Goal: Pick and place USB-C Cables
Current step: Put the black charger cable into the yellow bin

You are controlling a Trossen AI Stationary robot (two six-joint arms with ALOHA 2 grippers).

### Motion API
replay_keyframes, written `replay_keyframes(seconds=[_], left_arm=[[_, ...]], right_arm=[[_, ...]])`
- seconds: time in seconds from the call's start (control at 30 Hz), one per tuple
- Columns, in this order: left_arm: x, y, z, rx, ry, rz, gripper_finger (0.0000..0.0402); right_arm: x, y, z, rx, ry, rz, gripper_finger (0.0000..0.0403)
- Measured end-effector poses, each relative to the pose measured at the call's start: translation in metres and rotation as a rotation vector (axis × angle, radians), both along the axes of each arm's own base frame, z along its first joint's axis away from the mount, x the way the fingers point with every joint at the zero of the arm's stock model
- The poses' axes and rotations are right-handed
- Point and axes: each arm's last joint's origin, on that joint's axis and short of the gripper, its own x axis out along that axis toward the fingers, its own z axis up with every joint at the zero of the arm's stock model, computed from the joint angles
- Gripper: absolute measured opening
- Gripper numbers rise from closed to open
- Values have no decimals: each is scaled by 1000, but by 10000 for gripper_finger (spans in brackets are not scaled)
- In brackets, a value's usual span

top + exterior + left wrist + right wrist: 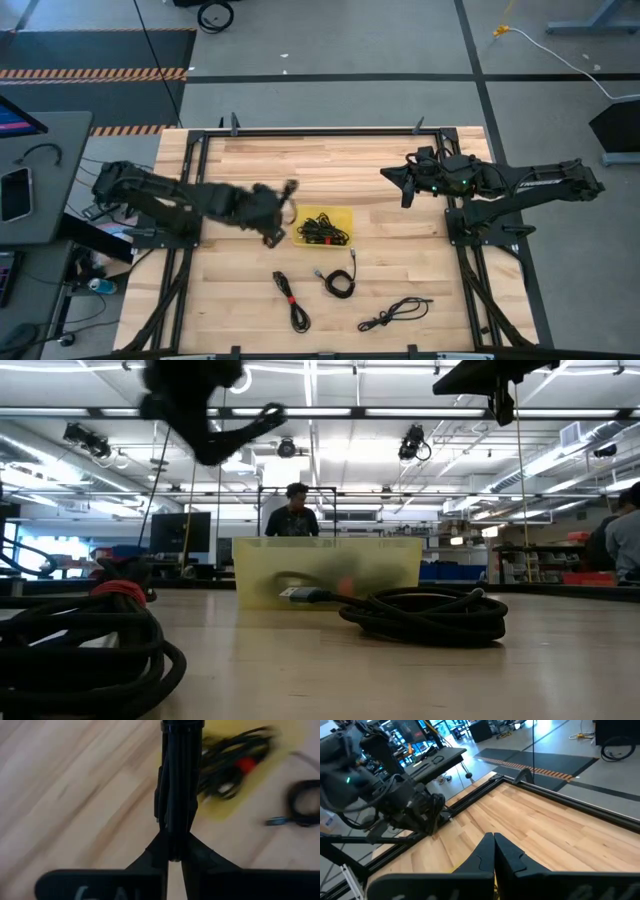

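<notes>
Left tool [283, 205] motion-blurred

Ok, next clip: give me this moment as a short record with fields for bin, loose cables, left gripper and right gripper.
bin: yellow bin mid-table, holding bundled black cables, one with a red tie
loose cables: three cables on the table near the front edge
left gripper: shut on a cable, raised beside the bin
right gripper: shut, empty, waiting raised at the right
</notes>
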Motion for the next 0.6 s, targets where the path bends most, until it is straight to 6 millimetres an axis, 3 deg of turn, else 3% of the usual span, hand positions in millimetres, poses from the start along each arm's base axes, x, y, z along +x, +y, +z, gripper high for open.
replay_keyframes(seconds=[0.17, 0.3, 0.5, 0.6], left_arm=[[23, 30, 9, 65, -121, -333, 28], [28, 45, 12, 123, -135, -547, 28], [36, 52, -3, 107, -68, -724, 28], [48, 51, -21, 69, -25, -797, 28]], right_arm=[[0, 0, 1, 20, -19, -4, 0], [0, 0, 1, 24, -24, -5, 0], [0, -1, 1, 15, -25, -47, 0], [1, -1, 2, 16, -34, -57, 0]])
